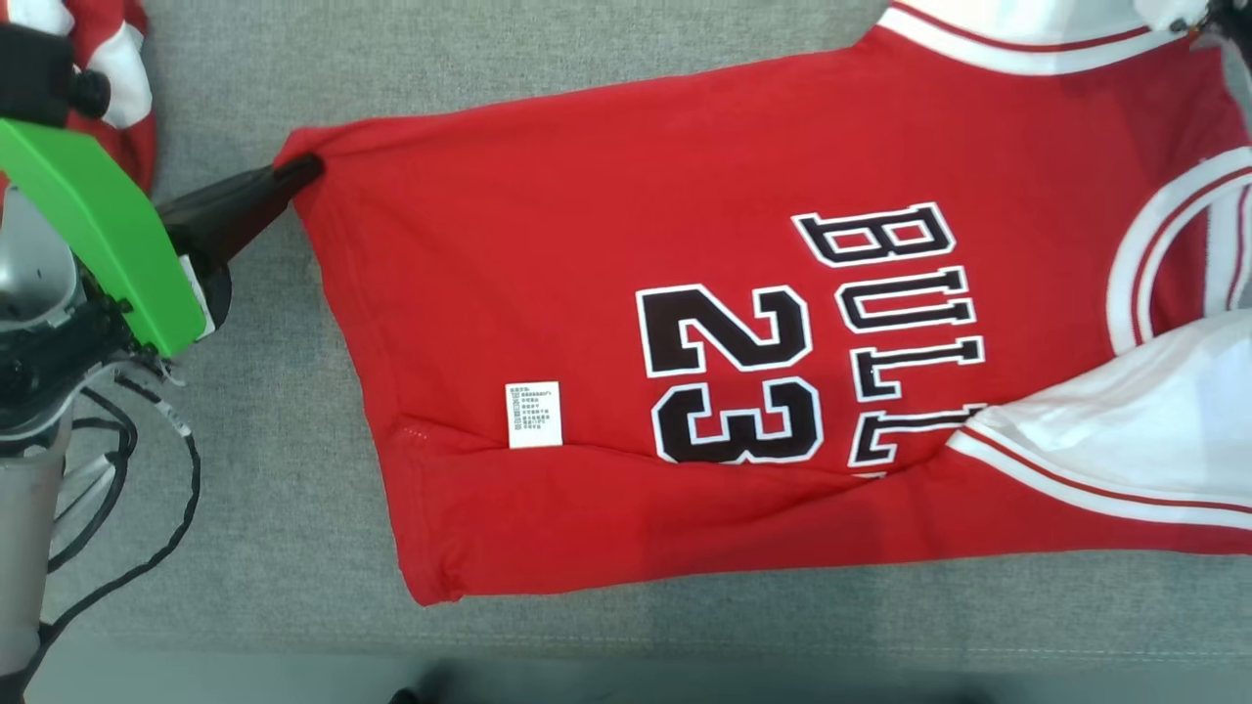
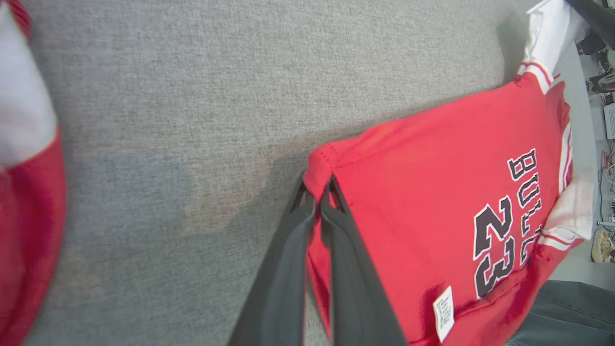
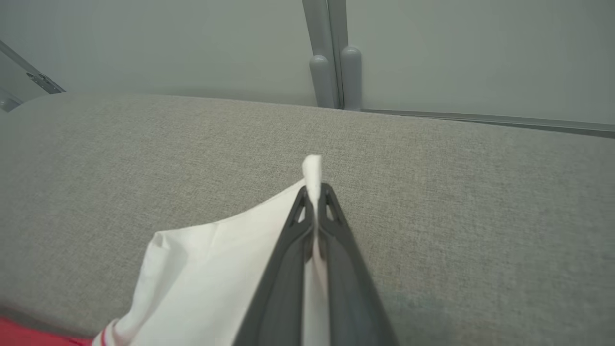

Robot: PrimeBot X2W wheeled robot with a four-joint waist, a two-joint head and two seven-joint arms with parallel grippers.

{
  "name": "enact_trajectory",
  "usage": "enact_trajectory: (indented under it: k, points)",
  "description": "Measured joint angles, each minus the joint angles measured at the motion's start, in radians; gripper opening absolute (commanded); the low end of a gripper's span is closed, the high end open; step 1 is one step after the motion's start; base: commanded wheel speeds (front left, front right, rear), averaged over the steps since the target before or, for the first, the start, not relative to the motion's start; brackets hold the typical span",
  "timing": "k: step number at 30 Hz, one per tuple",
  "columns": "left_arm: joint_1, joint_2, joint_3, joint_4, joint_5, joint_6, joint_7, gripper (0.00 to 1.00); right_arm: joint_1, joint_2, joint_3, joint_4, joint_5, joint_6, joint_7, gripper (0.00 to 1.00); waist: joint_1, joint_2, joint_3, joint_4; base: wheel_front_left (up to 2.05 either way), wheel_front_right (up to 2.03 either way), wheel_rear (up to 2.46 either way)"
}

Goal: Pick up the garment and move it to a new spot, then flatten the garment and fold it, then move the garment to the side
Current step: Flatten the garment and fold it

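Observation:
The garment [image 1: 606, 293] is a red jersey with white sleeves and black "BULLS 23" lettering, spread sideways on the grey padded table [image 1: 245, 489]. My left gripper [image 1: 308, 168] is shut on the far corner of its hem; the left wrist view shows the red corner [image 2: 319, 163] pinched between the two dark fingers [image 2: 346, 269]. My right gripper [image 3: 314, 192] is shut on the edge of a white sleeve [image 3: 216, 269], with a tip of white cloth sticking out past the fingertips. A white care label [image 1: 533, 415] lies on the red cloth near the hem.
Another red and white cloth [image 1: 112, 59] lies bunched at the table's far left corner, behind my left arm. Black cables [image 1: 127, 489] hang by the arm. A pale wall with a grey post [image 3: 331, 62] stands beyond the table's far edge.

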Motion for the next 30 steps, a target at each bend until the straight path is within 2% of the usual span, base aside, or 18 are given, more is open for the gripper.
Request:
enact_trajectory:
  k: [3, 9, 15, 20, 30]
  points:
    - [0.024, 0.003, -0.002, 0.013, 0.029, -0.001, -0.022, 0.00, 0.046, 0.002, -0.002, 0.000, 0.014, 0.019, -0.035, 0.00, 0.0000, 0.0000, -0.027, -0.010, 0.00, 0.00, 0.00]
    - [0.083, 0.003, -0.006, 0.035, 0.041, -0.006, -0.072, 0.00, 0.152, 0.030, -0.021, -0.023, 0.067, 0.037, -0.120, 0.00, -0.0001, 0.0000, -0.087, -0.028, 0.00, 0.00, 0.00]
    - [0.156, 0.006, -0.010, 0.042, 0.052, -0.009, -0.111, 0.00, 0.242, 0.028, -0.017, -0.062, 0.074, 0.053, -0.177, 0.00, -0.0001, 0.0000, -0.145, -0.050, 0.00, 0.00, 0.00]
    - [0.195, 0.004, -0.010, 0.042, 0.065, -0.010, -0.146, 0.00, 0.260, 0.021, -0.024, -0.110, 0.070, 0.053, -0.249, 0.00, -0.0001, 0.0000, -0.184, -0.071, 0.00, 0.00, 0.00]
    - [0.237, -0.026, -0.032, 0.034, 0.101, -0.013, -0.220, 0.00, 0.384, 0.006, -0.029, -0.139, 0.081, 0.062, -0.313, 0.00, -0.0001, 0.0000, -0.219, -0.090, 0.00, 0.00, 0.00]
